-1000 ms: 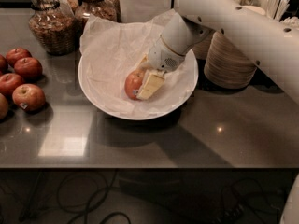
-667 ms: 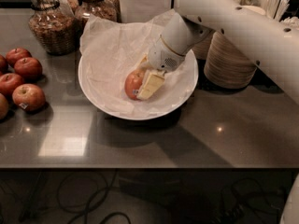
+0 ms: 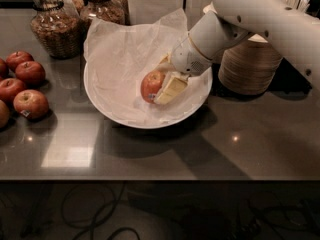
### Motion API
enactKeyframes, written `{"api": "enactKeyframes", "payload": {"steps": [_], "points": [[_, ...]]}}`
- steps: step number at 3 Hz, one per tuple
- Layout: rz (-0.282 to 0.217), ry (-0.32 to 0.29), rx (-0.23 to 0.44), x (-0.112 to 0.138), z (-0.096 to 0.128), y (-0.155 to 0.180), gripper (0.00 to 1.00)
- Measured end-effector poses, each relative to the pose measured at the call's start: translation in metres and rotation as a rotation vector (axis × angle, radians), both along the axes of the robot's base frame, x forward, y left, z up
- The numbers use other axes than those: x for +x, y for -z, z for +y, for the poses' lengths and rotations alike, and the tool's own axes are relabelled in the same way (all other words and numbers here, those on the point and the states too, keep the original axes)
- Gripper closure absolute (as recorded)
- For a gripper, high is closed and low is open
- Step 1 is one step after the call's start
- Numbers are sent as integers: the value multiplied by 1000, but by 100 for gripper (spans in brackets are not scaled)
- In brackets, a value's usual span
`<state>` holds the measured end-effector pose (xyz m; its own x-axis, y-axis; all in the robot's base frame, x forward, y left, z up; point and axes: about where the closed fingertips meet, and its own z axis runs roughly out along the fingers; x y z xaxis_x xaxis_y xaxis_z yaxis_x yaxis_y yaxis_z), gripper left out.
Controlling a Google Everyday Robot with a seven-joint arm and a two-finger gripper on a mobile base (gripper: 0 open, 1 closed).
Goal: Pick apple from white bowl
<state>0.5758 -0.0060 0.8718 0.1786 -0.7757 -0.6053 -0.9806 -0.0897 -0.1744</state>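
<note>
The orange-red apple (image 3: 150, 85) with a small white sticker is held in the wide white bowl (image 3: 102, 104), just above crumpled white tissue, right of the bowl's middle. My gripper (image 3: 160, 83) reaches down into the bowl from the upper right. Its cream fingers (image 3: 171, 88) stand on either side of the apple and are closed against it. The near finger covers the apple's right side. The white arm stretches across the upper right of the view.
Several darker red apples (image 3: 27, 86) sit grouped at the table's left edge. Two glass jars (image 3: 55, 31) stand behind the bowl on the left. A stack of beige paper bowls (image 3: 250, 66) stands right of the bowl, under the arm. The table's front edge runs below.
The gripper and the apple have shifted together slightly to the right and up inside the bowl. The bowl has not moved.
</note>
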Motion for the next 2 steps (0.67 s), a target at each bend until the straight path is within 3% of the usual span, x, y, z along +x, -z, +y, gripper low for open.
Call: {"api": "enactKeyframes", "payload": {"steps": [2], "points": [[-102, -41, 206, -13, -14, -72, 100]]}}
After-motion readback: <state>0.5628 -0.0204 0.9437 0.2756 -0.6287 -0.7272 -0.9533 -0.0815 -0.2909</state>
